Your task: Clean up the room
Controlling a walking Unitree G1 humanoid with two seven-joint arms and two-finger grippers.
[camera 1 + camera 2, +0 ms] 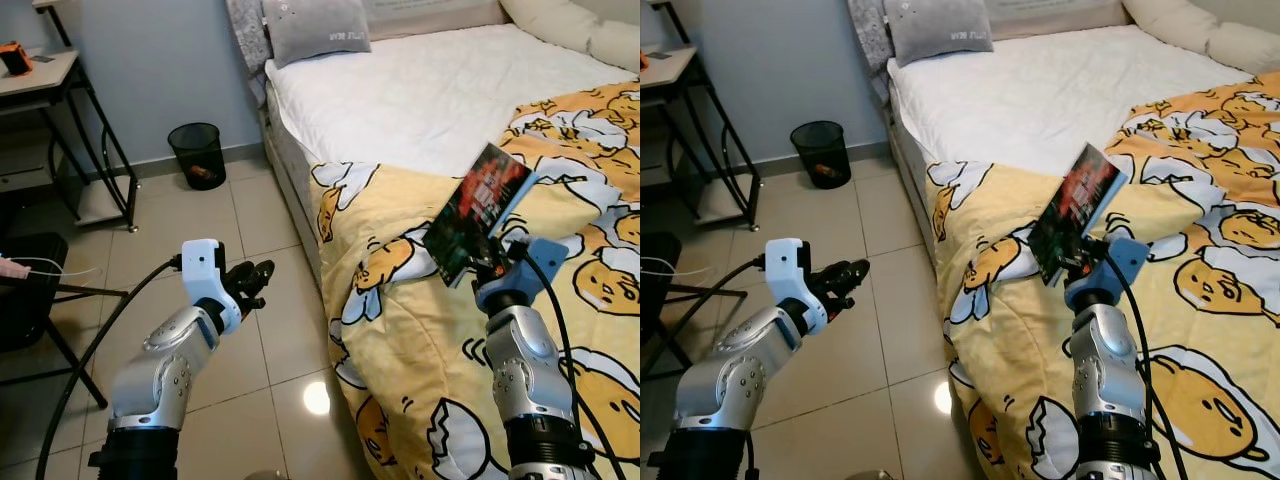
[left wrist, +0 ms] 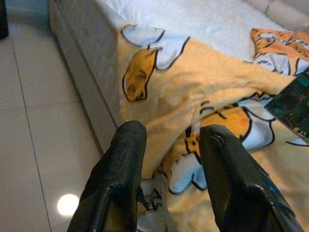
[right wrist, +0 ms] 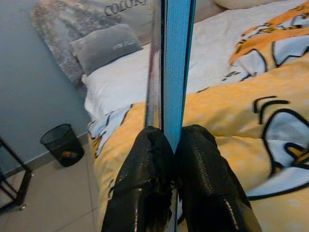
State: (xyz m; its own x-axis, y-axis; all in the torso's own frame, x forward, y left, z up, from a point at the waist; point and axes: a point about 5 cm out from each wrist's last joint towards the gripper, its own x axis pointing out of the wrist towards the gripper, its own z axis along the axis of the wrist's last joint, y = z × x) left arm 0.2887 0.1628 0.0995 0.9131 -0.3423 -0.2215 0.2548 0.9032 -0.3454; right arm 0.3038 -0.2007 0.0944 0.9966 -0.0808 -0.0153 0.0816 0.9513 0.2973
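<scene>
beside the bed with its yellow egg-print quilt [image 1: 400,330], right gripper [image 1: 488,262] clamps a dark glossy book [image 1: 477,212] upright above the quilt, left gripper [image 1: 250,280] parted and empty over tiles.

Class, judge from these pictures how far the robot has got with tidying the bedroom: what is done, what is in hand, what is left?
Done: little can be told; the white sheet looks bare. In hand: the right gripper is shut on a thin book, held up over the yellow duvet. The left gripper hangs open over the floor beside the bed. Left: putting the book away, perhaps on the desk; the duvet lies rumpled.
</scene>
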